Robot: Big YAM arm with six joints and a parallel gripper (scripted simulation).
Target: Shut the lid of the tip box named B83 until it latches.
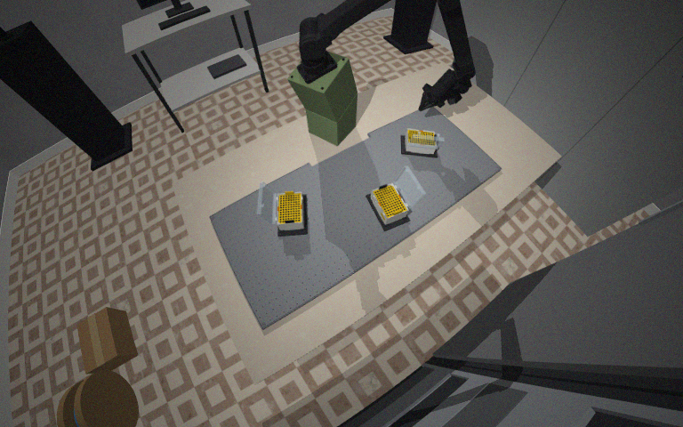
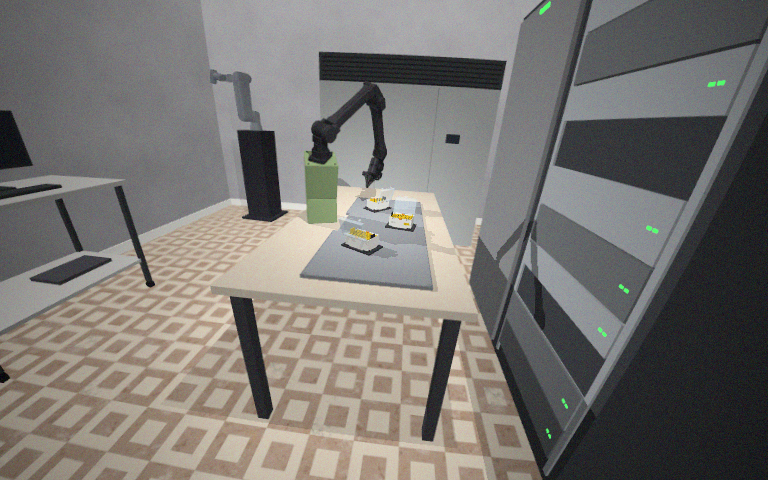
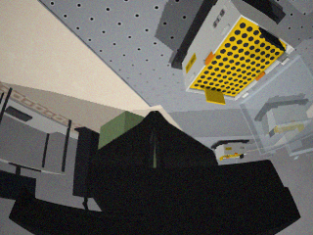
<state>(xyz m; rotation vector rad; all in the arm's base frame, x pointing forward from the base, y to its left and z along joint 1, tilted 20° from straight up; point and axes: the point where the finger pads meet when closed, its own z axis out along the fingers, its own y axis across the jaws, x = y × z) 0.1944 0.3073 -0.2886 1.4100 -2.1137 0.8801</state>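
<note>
Wrist view: claw (image 1: 422, 107) (image 2: 367, 185) (image 3: 154, 117) shut and empty, near an open-lidded box (image 1: 421, 142) (image 2: 377, 203) (image 3: 235, 59); B83's whereabouts unreadable. Best confirm, sweep from behind the lid (image 1: 440, 137) (image 2: 387, 193) (image 3: 279, 103), press the front edge straight down.

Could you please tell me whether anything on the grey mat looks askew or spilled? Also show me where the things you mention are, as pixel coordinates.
Nothing stands out: the three tip boxes (image 1: 290, 208) (image 1: 389, 203) (image 1: 421, 142) sit on their dark holder plates, lids open. I see no spilled tips, though fine seating in the locators is too small to judge.
</note>
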